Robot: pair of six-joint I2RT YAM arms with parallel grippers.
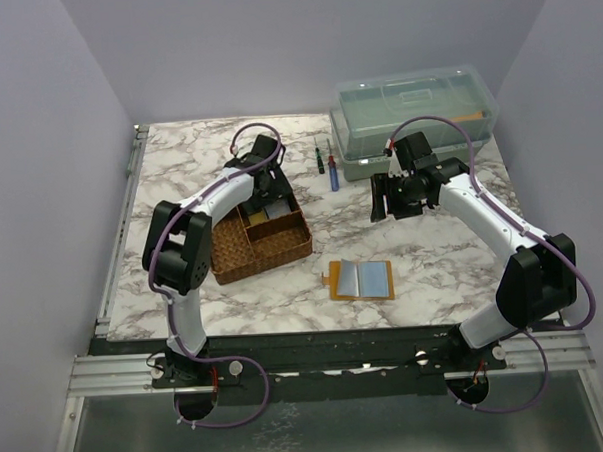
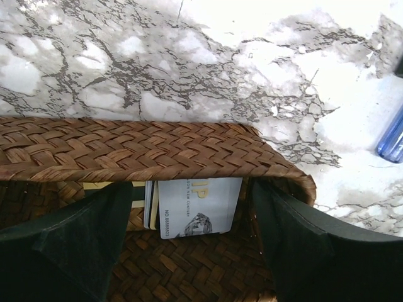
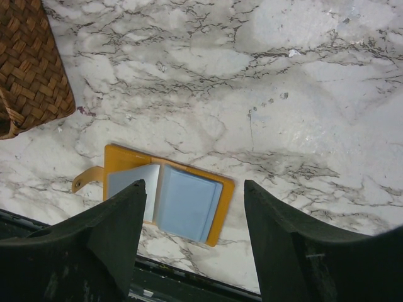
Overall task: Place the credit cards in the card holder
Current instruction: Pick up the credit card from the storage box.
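Marble table (image 1: 433,265), woven tray (image 1: 268,257) holding credit cards (image 2: 200,206), card holder (image 1: 362,280) open

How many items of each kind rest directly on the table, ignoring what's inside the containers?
Woven tray: 1
Card holder: 1
Lidded plastic box: 1
Slim tools: 2
Total: 5
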